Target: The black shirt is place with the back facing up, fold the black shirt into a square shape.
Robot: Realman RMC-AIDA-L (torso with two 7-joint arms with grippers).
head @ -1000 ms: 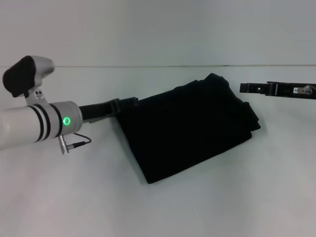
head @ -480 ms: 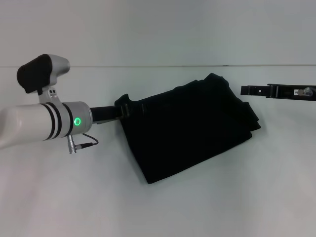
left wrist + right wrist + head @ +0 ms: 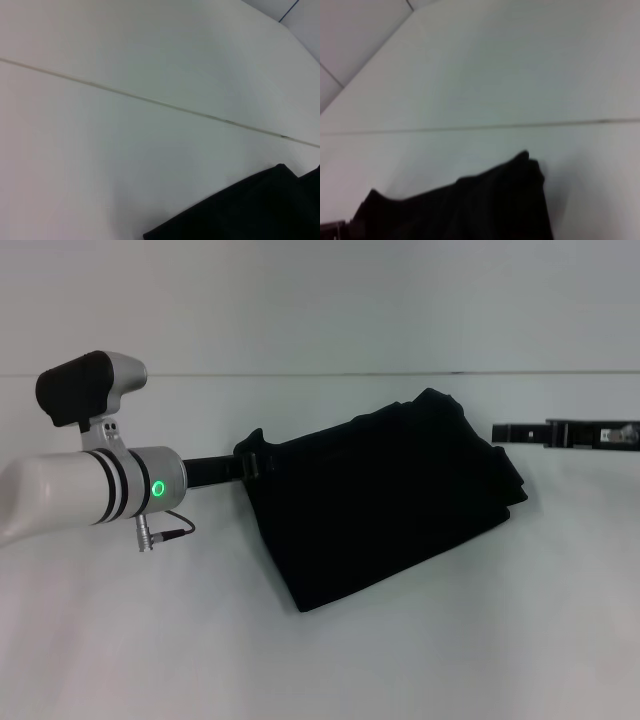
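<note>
The black shirt (image 3: 390, 500) lies folded into a rough four-sided shape on the white table, with no lettering showing. It also shows in the left wrist view (image 3: 250, 210) and in the right wrist view (image 3: 470, 205). My left gripper (image 3: 256, 462) is at the shirt's near-left upper corner, where the fabric bunches up a little around its tip. My right gripper (image 3: 500, 430) hovers just right of the shirt's far right corner, apart from the cloth and seen edge-on.
The white table (image 3: 150, 640) spreads around the shirt. A thin seam runs across it, with more white table top beyond. My left arm's white wrist with a green light (image 3: 158, 487) and its cable hang over the table's left side.
My left arm has moved right into the shirt's left corner, and the fabric there has bunched up. My right gripper has moved slightly towards the front, closer to the shirt.
</note>
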